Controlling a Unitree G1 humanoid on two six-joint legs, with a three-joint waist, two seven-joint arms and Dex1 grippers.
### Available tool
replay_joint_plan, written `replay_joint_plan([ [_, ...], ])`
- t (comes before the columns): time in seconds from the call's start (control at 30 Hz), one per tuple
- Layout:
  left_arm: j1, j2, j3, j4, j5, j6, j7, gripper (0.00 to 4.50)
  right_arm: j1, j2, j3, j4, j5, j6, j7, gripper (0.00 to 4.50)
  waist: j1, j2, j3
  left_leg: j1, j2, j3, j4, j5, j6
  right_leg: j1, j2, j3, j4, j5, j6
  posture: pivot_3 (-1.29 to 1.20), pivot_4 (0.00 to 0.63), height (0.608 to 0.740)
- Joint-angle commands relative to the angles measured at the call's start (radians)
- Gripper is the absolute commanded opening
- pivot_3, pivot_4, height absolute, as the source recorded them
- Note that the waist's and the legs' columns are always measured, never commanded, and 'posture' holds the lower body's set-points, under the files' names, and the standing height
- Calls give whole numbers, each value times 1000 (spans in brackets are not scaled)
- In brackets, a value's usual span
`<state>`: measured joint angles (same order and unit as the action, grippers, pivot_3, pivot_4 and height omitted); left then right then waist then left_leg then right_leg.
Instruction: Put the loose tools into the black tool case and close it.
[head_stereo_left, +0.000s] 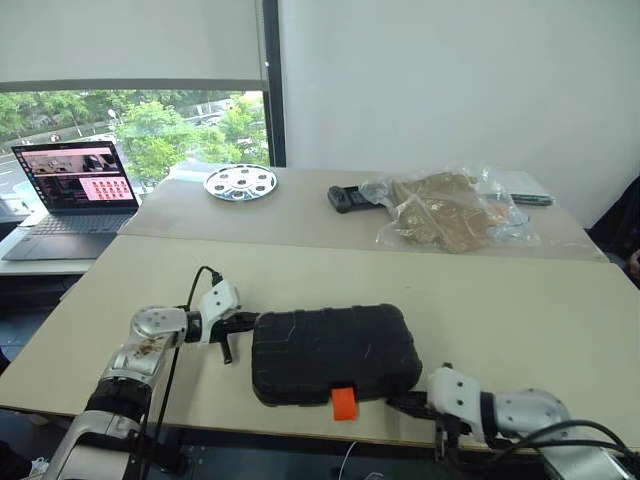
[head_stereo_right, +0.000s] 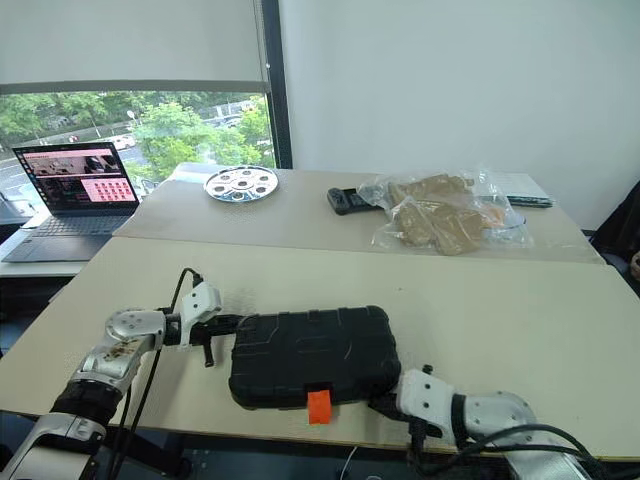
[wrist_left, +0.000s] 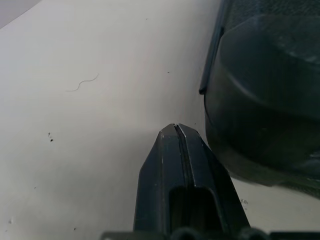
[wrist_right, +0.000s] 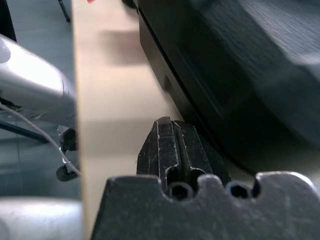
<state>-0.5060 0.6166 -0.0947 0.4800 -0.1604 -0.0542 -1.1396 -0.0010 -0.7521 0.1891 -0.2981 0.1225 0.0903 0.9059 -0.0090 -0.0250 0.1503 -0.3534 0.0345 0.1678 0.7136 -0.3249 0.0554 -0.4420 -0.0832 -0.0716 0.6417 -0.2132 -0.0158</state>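
The black tool case lies closed on the near table, its lid down and its orange latch facing the front edge. My left gripper is shut with nothing in it, its tip just beside the case's left end; the left wrist view shows the pressed-together fingers next to the case wall. At the case's front right corner, by the table edge, my right gripper is shut and empty. Its fingers lie along the case's side. The loose tools are out of view.
An open laptop is on a separate surface at the left; on the far table are a round metal disc, a small flat black gadget and a clear plastic bag of brown items. The near table's front edge runs just below the case.
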Motion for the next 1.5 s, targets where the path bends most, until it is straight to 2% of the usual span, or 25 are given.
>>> replay_joint_plan([
  [0.03, 34, -1, 53, -66, -45, 40, 23, 17, -98, 27, -19, 84, -31, -25, -31, 0, -4, 0, 0, 0, 0, 0, 0, 0, 0, 0, 0, 0, 0, 0, 0, 0, 150, 740],
  [0.23, 165, -27, 146, -243, -159, 141, 71, 17, -266, 39, -42, 309, -64, -107, -13, 0, -8, -1, 0, 0, 0, 1, 0, 0, 0, -1, -2, 1, 1, 0, 0, 0, 150, 740],
  [0.37, 177, -28, 172, -318, -217, 203, 75, 17, -254, 14, -75, 322, -47, -126, 10, 0, 9, -1, 1, -1, 0, 0, 0, 0, 0, 0, -6, -1, 1, 0, 0, 0, 150, 740],
  [0.47, 106, -37, 194, -340, -236, 229, 115, 17, -144, -32, -147, 177, 56, 2, 52, 0, 22, -1, 1, -1, 0, -1, 0, 0, 0, 0, -7, -2, 1, 0, 0, 0, 150, 740],
  [0.57, 28, -30, 181, -396, -332, 352, 47, 17, -10, -92, -200, -18, 157, 143, 90, 0, 26, -1, 1, -3, -1, -4, 0, 0, 0, 1, -7, -3, -1, 0, 0, 0, 150, 740],
  [0.63, -5, -10, 144, -419, -344, 415, 5, 17, 44, -119, -220, -110, 197, 205, 99, 0, 21, -1, 1, -4, -1, -5, 0, 0, 1, 1, -6, -4, -1, 0, 0, 0, 150, 740],
  [0.77, -45, -13, 20, -418, -262, 401, -53, 17, 96, -132, -227, -230, 246, 327, 71, 0, 9, -1, 1, 1, -1, -4, -1, 0, 1, 3, -5, -3, -1, 0, 1, 0, 150, 740],
  [0.9, -76, -47, -87, -325, -136, 284, -58, 17, 42, -111, -147, -222, 181, 342, 42, 0, 8, -1, 1, 0, -1, -3, 0, 0, 0, 3, -1, -2, -1, -1, 1, 0, 150, 740],
  [1.23, -76, -86, -116, -250, -65, 217, -39, 17, -115, -111, -77, -249, 181, 437, 55, 0, 20, -1, 1, 0, -1, -4, 1, 0, 1, 2, -2, 1, -1, 0, 0, 0, 150, 740],
  [1.4, -73, -86, -120, -217, -52, 196, -40, 17, -184, -87, 3, -196, 137, 423, 58, 0, 20, -1, 0, 0, -1, -4, 1, -1, 2, 3, -3, 1, -1, 0, 0, 0, 150, 740],
  [1.5, -77, -81, -115, -208, -44, 187, -37, 17, -252, -33, 42, -159, 124, 425, 41, 0, 19, 0, 0, 1, -1, -4, 1, -1, 2, 3, -3, 1, 0, 0, 0, 0, 150, 740],
])
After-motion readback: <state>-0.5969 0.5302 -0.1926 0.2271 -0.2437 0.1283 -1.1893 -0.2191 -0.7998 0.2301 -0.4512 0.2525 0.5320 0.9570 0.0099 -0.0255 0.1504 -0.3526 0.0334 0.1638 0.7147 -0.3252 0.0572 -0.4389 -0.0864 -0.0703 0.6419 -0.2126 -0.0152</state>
